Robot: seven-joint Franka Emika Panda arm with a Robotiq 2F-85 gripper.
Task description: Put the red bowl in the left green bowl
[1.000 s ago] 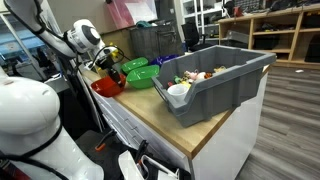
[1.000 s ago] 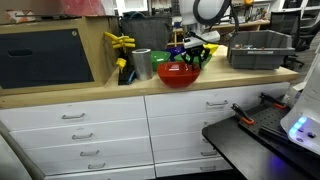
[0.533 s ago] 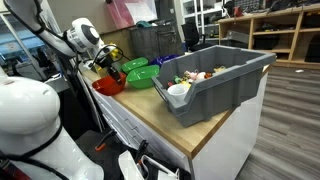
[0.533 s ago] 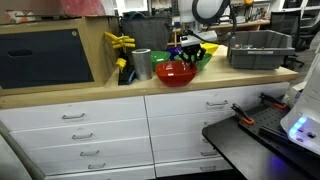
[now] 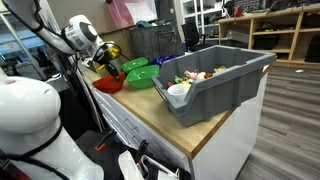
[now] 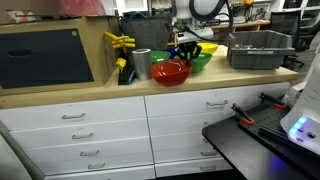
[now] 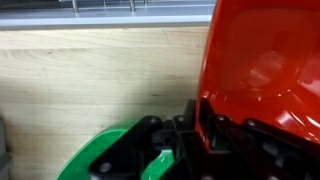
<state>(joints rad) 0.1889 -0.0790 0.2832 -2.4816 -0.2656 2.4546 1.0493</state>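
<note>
We find the gripper (image 7: 197,128) clamped on the rim of the red bowl (image 7: 265,60), which fills the upper right of the wrist view. A green bowl (image 7: 105,160) lies at lower left, beside the fingers. In an exterior view the red bowl (image 6: 171,72) is mid-frame over the counter (image 6: 80,92) (contact indeterminable).

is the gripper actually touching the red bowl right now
Touching. The wrist view shows the gripper with a finger on each side of the red bowl rim, pinching it with no gap showing.
</note>
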